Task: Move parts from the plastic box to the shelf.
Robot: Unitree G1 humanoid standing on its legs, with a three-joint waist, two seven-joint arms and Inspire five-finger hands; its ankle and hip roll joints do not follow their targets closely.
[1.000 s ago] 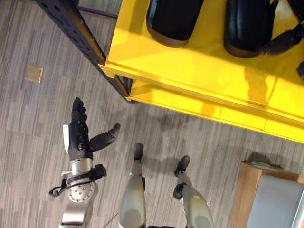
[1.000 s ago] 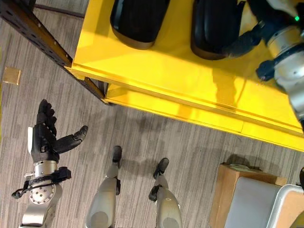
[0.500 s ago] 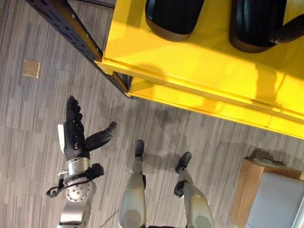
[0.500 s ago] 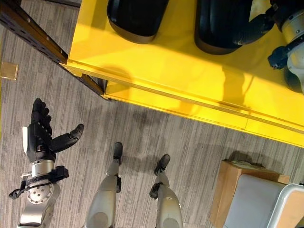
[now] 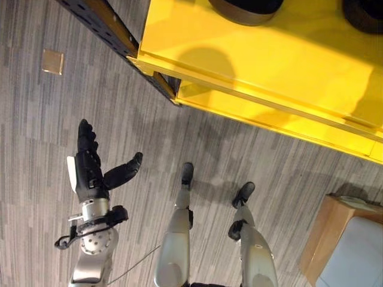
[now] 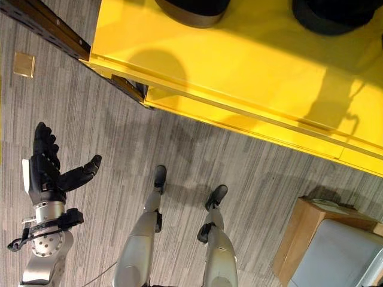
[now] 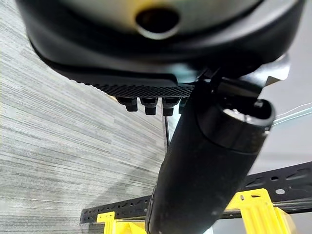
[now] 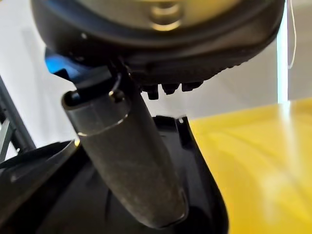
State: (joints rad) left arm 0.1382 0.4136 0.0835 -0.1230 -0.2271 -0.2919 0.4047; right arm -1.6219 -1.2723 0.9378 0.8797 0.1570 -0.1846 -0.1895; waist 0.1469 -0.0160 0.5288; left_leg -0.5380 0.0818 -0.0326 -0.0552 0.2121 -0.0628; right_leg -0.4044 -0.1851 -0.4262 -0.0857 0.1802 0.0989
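Two black parts lie on the yellow shelf at the far edge of the scene: the left part near the middle and the right part toward the far right, well apart from each other. Both look like stiff moulded shells with smooth, curved skins, so I judge them light for their bulk but slippery; a hold across a rim or edge seems safer than one on the domed back. In the right wrist view the right hand hangs just over a black part, its thumb straight and nothing pinched. The left hand hovers over the floor at the near left, spread and empty.
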